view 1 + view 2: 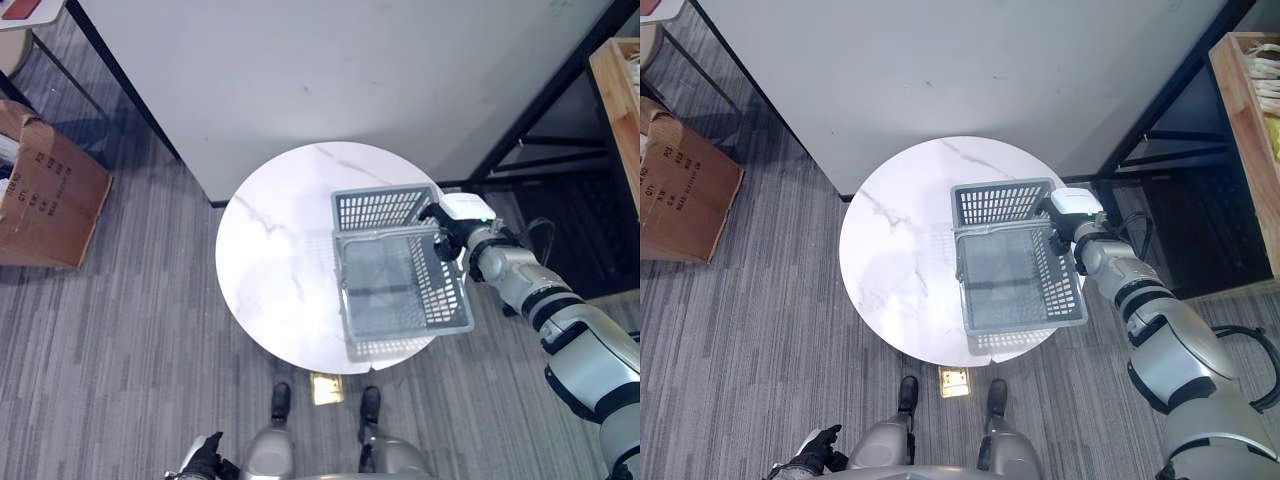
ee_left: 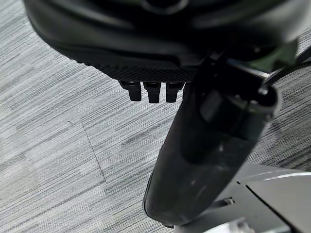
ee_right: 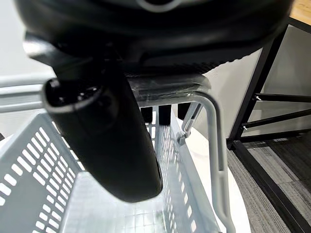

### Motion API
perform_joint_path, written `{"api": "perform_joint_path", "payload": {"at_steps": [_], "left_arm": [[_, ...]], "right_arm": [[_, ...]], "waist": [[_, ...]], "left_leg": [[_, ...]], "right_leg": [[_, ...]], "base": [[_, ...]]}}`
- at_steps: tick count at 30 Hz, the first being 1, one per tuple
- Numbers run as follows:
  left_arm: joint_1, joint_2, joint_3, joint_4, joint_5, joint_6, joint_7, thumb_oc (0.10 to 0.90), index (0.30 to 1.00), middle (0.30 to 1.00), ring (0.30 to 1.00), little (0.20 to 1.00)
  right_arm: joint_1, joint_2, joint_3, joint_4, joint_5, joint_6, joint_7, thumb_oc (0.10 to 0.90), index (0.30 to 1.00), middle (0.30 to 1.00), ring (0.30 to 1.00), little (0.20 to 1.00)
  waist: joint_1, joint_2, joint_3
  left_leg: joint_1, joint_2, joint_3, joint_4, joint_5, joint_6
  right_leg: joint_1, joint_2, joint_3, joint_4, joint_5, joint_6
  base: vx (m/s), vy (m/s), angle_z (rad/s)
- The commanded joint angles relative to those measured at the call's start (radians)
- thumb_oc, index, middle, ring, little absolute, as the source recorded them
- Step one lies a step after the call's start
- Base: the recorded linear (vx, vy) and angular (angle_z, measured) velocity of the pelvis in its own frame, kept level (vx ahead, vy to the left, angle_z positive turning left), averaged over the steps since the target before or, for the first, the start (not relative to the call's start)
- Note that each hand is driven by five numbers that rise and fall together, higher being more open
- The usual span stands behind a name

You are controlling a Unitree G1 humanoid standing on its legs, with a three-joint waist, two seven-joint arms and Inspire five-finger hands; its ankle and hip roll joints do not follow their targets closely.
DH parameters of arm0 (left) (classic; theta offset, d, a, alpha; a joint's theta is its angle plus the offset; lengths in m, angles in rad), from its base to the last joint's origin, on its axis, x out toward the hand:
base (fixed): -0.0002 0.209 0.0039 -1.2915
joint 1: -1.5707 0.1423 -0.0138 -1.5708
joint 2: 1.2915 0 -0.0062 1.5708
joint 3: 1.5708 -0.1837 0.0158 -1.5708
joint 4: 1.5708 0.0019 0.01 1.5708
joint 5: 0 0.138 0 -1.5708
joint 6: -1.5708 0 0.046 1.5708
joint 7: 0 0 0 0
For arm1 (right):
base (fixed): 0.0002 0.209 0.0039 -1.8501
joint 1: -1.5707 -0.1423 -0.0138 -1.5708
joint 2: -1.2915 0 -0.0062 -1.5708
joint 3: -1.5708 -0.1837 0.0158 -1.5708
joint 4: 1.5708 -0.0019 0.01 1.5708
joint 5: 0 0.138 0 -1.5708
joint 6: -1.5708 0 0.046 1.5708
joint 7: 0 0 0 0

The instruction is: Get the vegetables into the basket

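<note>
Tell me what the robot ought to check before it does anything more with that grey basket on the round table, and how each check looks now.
1. Right hand gripping the basket's handle: ok, fingers curl round it.
2. Basket over the table: ok, though its near corner is close to the edge.
3. Basket inside: empty, so not ok yet.
4. Vegetables located: cannot tell.
5. Left hand free: ok, low by the floor, holding nothing.

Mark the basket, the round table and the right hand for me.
basket (image 1: 385, 207), left eye view, far slatted wall.
round table (image 1: 270, 260), left eye view, bare marble top.
right hand (image 1: 447, 243), left eye view, on the dark fingers at the basket's rim.
</note>
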Motion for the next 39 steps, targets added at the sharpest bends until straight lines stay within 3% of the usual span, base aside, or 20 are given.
{"api": "perform_joint_path", "payload": {"at_steps": [1,4,6,10,15,18,23,31,32,33,36,37,39], "left_arm": [[-0.029,-0.004,-0.049,0.035,-0.018,-0.003,0.011,0.900,1.000,1.000,1.000,1.000],[-0.024,-0.003,-0.035,0.030,-0.002,0.002,0.010,0.900,1.000,1.000,1.000,1.000],[-0.024,-0.003,-0.035,0.030,-0.002,0.002,0.010,0.900,1.000,1.000,1.000,1.000],[-0.001,0.003,0.009,0.048,0.032,0.020,-0.007,0.900,1.000,1.000,1.000,1.000],[0.040,0.007,0.087,0.076,0.043,0.027,-0.059,0.900,1.000,1.000,1.000,1.000],[0.047,0.009,0.098,0.077,0.043,0.029,-0.061,0.900,1.000,1.000,1.000,1.000],[0.079,0.010,0.160,0.093,0.085,0.030,-0.077,0.900,1.000,1.000,1.000,1.000],[0.075,0.019,0.189,0.095,0.122,0.028,-0.074,0.900,1.000,1.000,1.000,1.000],[0.065,0.026,0.177,0.088,0.159,0.022,-0.064,0.900,1.000,1.000,1.000,1.000],[0.065,0.027,0.176,0.088,0.159,0.023,-0.064,0.900,1.000,1.000,1.000,1.000],[0.045,0.040,0.172,0.083,0.167,0.022,-0.060,0.900,1.000,1.000,1.000,1.000],[0.034,0.052,0.170,0.077,0.172,0.021,-0.055,0.900,1.000,1.000,1.000,1.000],[0.034,0.058,0.171,0.071,0.173,0.022,-0.054,0.900,1.000,1.000,1.000,1.000]], "right_arm": [[-0.098,-0.010,0.008,-0.082,0.024,-0.021,-0.041,0.400,0.300,0.300,0.300,0.300],[-0.061,-0.059,-0.003,-0.249,0.015,-0.030,-0.029,0.400,0.300,0.300,0.300,0.300],[-0.060,-0.059,-0.003,-0.249,0.015,-0.030,-0.029,0.400,0.300,0.300,0.300,0.300],[0.047,-0.168,-0.075,-0.500,0.034,-0.065,-0.002,0.400,0.300,0.300,0.300,0.300],[0.205,-0.311,-0.192,-0.716,0.125,-0.113,0.073,0.400,0.300,0.300,0.300,0.300],[0.247,-0.333,-0.224,-0.748,0.129,-0.119,0.081,0.400,0.300,0.300,0.300,0.300],[0.470,-0.424,-0.399,-0.930,0.131,-0.150,0.124,0.400,0.300,0.300,0.300,0.300],[0.654,-0.440,-0.558,-0.981,0.098,-0.152,0.112,0.400,0.300,0.300,0.300,0.300],[0.716,-0.427,-0.612,-0.994,0.098,-0.153,0.104,0.400,0.300,0.300,0.300,0.300],[0.719,-0.426,-0.615,-0.995,0.098,-0.153,0.104,0.400,0.300,0.300,0.300,0.300],[0.724,-0.420,-0.627,-0.983,0.093,-0.147,0.095,0.400,0.300,0.300,0.300,0.300],[0.703,-0.415,-0.611,-0.969,0.071,-0.139,0.081,0.400,0.300,0.300,0.300,0.300],[0.695,-0.414,-0.604,-0.970,0.070,-0.140,0.081,0.400,0.300,0.300,0.300,0.300]], "waist": [[0.013,-0.038,-0.032],[0.002,-0.040,-0.043],[0.002,-0.040,-0.043],[-0.020,-0.041,-0.066],[-0.047,-0.039,-0.100],[-0.047,-0.040,-0.104],[-0.073,-0.044,-0.125],[-0.107,-0.061,-0.119],[-0.129,-0.069,-0.107],[-0.126,-0.070,-0.108],[-0.152,-0.081,-0.085],[-0.147,-0.076,-0.069],[-0.142,-0.072,-0.066]], "left_leg": [[0.002,0.036,-0.032,-0.002,0.012,-0.035],[0.026,0.034,-0.025,-0.002,-0.001,-0.031],[0.026,0.034,-0.025,-0.002,-0.001,-0.031],[0.058,0.032,-0.015,-0.002,-0.016,-0.028],[0.099,0.029,0.007,-0.002,-0.037,-0.025],[0.107,0.028,0.012,-0.002,-0.040,-0.025],[0.157,0.013,0.044,0.010,-0.069,-0.009],[0.165,-0.030,0.102,0.091,-0.135,0.027],[0.163,-0.053,0.125,0.099,-0.146,0.044],[0.162,-0.053,0.127,0.099,-0.147,0.045],[0.141,-0.076,0.163,0.088,-0.137,0.055],[0.122,-0.063,0.211,0.089,-0.130,0.059],[0.116,-0.054,0.226,0.085,-0.126,0.057]], "right_leg": [[0.012,-0.068,-0.021,-0.001,0.037,0.056],[0.030,-0.070,-0.016,-0.001,0.031,0.057],[0.030,-0.070,-0.015,-0.001,0.031,0.057],[0.054,-0.076,-0.012,-0.001,0.024,0.059],[0.082,-0.079,0.001,-0.001,0.012,0.062],[0.087,-0.080,0.002,-0.001,0.011,0.064],[0.113,-0.096,0.030,-0.001,0.015,0.073],[0.086,-0.137,0.091,0.037,0.044,0.101],[0.051,-0.153,0.123,0.052,0.084,0.121],[0.049,-0.153,0.126,0.052,0.085,0.121],[-0.019,-0.169,0.165,0.045,0.183,0.151],[-0.052,-0.167,0.131,0.050,0.181,0.148],[-0.052,-0.168,0.104,0.059,0.165,0.141]], "base": [[0.00,0.000,0.00],[0.02,0.014,-0.02],[0.00,0.000,0.00],[0.03,0.030,0.02],[0.04,0.034,-0.06],[0.02,0.028,-0.09],[0.03,0.061,-0.16],[-0.03,0.135,-0.26],[-0.13,0.240,-0.46],[-0.17,0.214,-0.47],[-0.22,0.107,-0.46],[-0.26,0.064,-0.57],[-0.18,0.006,-1.41]]}}
